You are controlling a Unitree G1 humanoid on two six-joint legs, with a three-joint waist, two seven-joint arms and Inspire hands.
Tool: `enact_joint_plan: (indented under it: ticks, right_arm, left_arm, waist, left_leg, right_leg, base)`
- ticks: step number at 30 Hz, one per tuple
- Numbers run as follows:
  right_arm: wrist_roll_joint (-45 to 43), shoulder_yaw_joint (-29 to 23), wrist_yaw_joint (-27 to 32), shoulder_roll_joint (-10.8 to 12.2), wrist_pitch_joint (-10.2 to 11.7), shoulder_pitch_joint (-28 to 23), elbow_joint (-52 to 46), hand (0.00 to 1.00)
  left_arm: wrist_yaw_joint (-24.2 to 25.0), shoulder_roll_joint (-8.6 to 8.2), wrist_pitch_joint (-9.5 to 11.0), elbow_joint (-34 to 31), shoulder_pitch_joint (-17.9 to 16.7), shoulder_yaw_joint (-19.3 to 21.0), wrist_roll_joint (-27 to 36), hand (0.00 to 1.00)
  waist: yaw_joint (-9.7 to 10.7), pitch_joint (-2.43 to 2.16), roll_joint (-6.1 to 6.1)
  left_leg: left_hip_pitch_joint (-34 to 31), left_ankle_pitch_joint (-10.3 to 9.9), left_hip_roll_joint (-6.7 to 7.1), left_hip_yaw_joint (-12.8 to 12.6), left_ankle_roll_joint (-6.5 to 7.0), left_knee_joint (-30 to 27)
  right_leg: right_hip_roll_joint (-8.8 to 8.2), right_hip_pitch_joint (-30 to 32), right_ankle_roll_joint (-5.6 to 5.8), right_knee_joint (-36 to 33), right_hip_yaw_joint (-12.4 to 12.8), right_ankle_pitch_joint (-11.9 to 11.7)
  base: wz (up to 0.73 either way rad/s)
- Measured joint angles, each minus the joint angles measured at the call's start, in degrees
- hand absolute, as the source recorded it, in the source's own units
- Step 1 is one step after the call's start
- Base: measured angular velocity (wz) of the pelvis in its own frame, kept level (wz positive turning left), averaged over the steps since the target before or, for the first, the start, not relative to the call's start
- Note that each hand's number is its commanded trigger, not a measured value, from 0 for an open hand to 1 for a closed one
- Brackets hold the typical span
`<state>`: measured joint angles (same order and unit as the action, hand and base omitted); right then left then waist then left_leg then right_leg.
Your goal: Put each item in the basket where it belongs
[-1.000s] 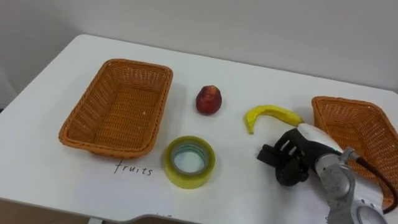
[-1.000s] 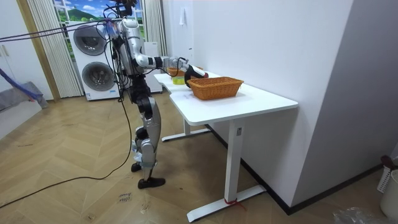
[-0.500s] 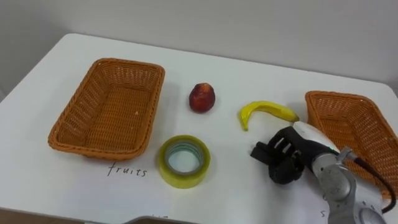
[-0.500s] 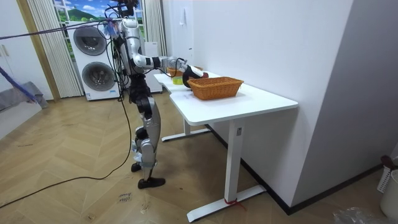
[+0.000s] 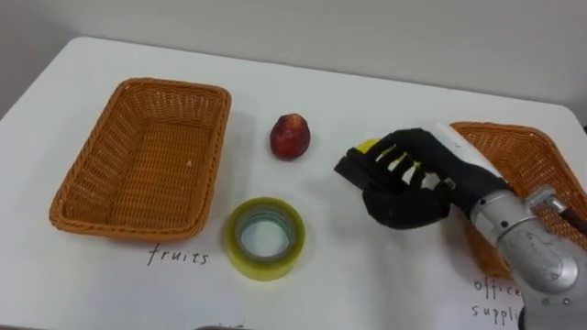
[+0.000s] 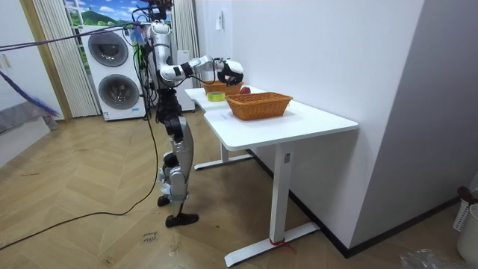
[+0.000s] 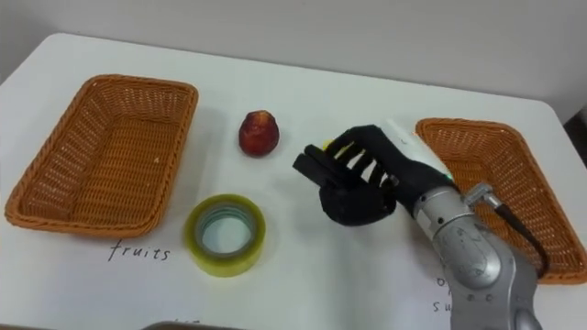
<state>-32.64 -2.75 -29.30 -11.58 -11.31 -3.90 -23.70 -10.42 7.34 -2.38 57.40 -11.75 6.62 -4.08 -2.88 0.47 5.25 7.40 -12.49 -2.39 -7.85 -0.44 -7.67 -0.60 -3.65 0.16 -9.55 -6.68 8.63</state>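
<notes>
My right hand (image 5: pixel 404 188) hangs raised above the white table (image 5: pixel 330 266), mostly closed with its dark fingers curled and a black object in its grasp. It covers most of the yellow banana (image 5: pixel 367 146), of which slivers show between the fingers. A red peach (image 5: pixel 290 136) lies to the hand's left, apart from it. A roll of yellow tape (image 5: pixel 264 236) lies flat near the front edge. The left wicker basket (image 5: pixel 165 84), labelled for fruit, is empty. The right wicker basket (image 5: pixel 523 147), labelled for office supplies, sits behind the forearm. In the room view the right hand (image 6: pixel 230 72) is lifted over the table.
Handwritten labels mark the table in front of each basket. A wall runs behind the table's far edge. In the room view I stand at the table's end near two stacked washing machines (image 6: pixel 112 75).
My right hand has risen off the table and moved left and forward, now over the banana. The camera has shifted a little; peach, tape and baskets lie as before.
</notes>
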Motion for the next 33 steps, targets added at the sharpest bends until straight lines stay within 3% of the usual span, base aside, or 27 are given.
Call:
enact_joint_plan:
  ticks: [7, 14, 19, 25, 31, 33]
  right_arm:
    - [1.13, -2.11, 1.99, 0.23, 0.98, 0.21, -0.13, 1.00]
    - [1.20, -4.97, 9.48, 0.56, 2.66, 0.23, -0.12, 1.00]
    - [1.32, -5.61, 13.35, 0.60, 3.28, 0.23, -0.12, 1.00]
    - [4.01, -7.64, 15.30, 0.56, 3.29, 0.22, -0.07, 1.00]
    - [6.79, -10.52, 23.44, 0.38, 3.29, 0.18, 2.83, 1.00]
    - [7.50, -10.54, 25.70, 0.38, 3.29, 0.18, 3.29, 1.00]
  left_arm:
    - [-0.16, -0.22, 0.20, 1.21, 0.11, 1.58, -0.01, 0.00]
    - [-0.33, -0.44, 0.39, 1.74, -0.69, 1.62, -0.03, 0.00]
    - [-0.54, -0.51, 0.42, 1.72, -0.65, 1.64, -0.33, 0.00]
    - [-0.57, -1.05, 0.42, 2.04, -1.08, 3.56, -0.56, 0.00]
    - [-0.30, -1.03, 0.36, 2.83, -1.76, 4.59, -0.46, 0.00]
    - [-0.30, -0.97, 0.37, 2.50, -1.78, 4.87, -0.46, 0.00]
  waist:
    - [0.11, -0.04, -0.22]
    - [1.31, -0.51, -0.82]
    - [1.78, -0.50, -0.84]
    - [2.37, -0.94, -0.33]
    - [2.84, -0.83, -0.23]
    - [3.07, -0.56, 0.14]
  left_leg:
    - [0.10, -0.01, -0.09, 0.02, 0.00, 0.08]
    - [0.15, -0.01, -0.10, 0.06, 0.00, -0.02]
    - [0.09, -0.01, -0.13, 0.05, -0.01, 0.10]
    - [-0.73, -0.01, -0.06, 0.11, 0.00, 0.01]
    - [-0.72, 0.02, 0.01, 0.11, 0.02, -0.13]
    - [-0.76, 0.04, 0.01, 0.13, 0.02, -0.18]
  right_leg:
    - [0.11, -0.04, -0.01, -0.17, 0.11, -0.01]
    - [0.11, -0.13, -0.03, -0.26, 0.08, -0.02]
    - [0.13, -0.03, -0.02, -0.26, 0.06, -0.02]
    - [0.03, 0.76, -0.02, -0.33, -0.63, -0.01]
    - [-0.08, 0.70, 0.00, -0.19, -0.73, 0.00]
    - [-0.09, 0.70, 0.02, -0.18, -0.81, 0.01]
  base:
    - [-0.01]
    - [0.00]
    - [0.00]
    - [0.02]
    - [0.01]
    - [0.00]
